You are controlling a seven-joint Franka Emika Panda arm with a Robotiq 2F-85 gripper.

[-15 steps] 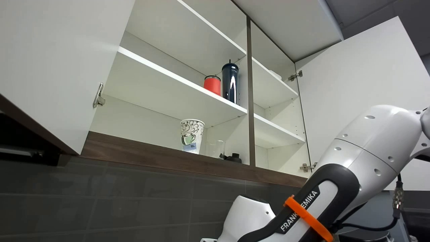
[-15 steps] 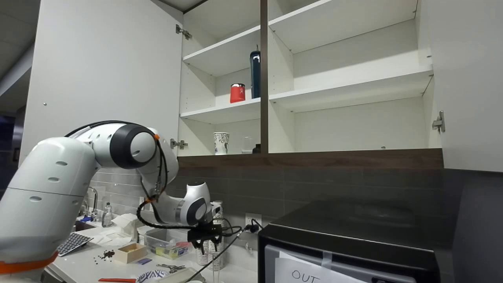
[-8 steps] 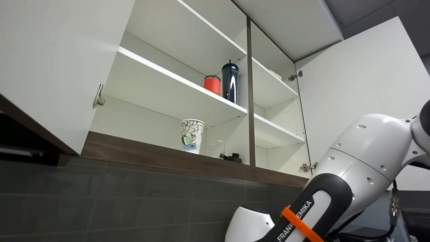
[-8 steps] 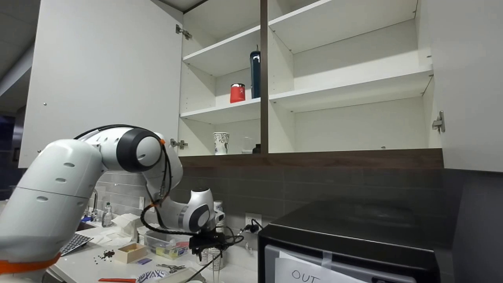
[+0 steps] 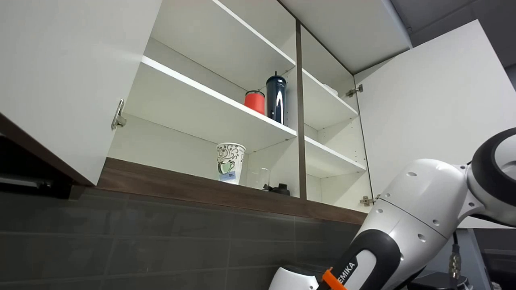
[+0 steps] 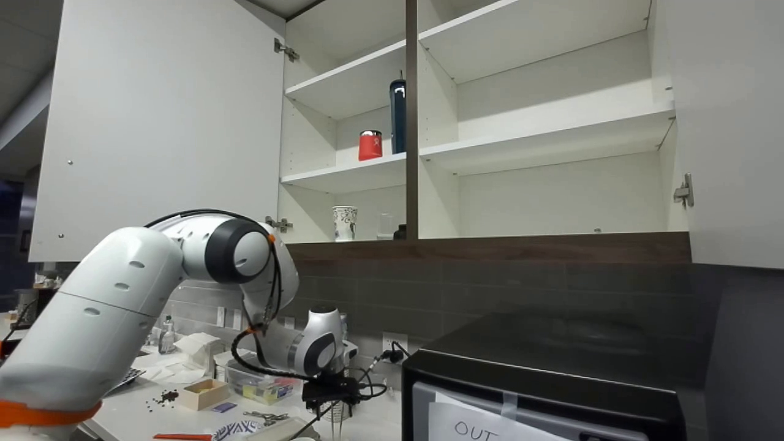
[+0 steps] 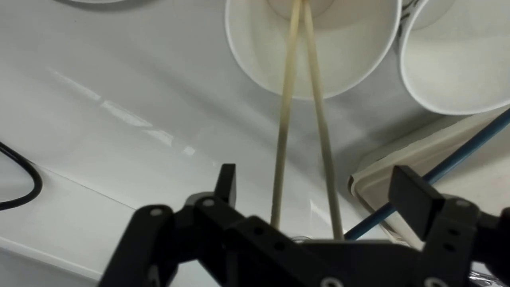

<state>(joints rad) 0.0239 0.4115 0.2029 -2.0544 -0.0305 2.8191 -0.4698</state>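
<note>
Rising above the gripper [image 7: 314,178] in an exterior view, the white cabinet [image 6: 551,247] stands with its doors [image 6: 165,122] swung out. A glossy white counter [image 7: 159,91] spreads below the gripper. The white-and-black arm [image 6: 125,275] reaches the gripper from the left in an exterior view; there, a black appliance [image 6: 551,349] bearing a paper [image 6: 471,414] lettered OUT is right of the gripper, and a clear plastic tub [image 6: 239,376] is left of it. In the wrist view, a pale tray [image 7: 478,175] lies below the gripper on the right. A white cup [image 7: 358,56] stands ahead of the gripper, with a second cup [image 7: 458,75] just beside it, farther right of the gripper. The gripper's fingers [image 7: 416,201] are set wide apart. A blue rod or cord [image 7: 468,147], I cannot tell which, passes behind the gripper's finger on that side. Slimmest, two pale sticks [image 7: 281,139] run from the white cup toward the gripper, between its fingers, with a gap on either side.
</note>
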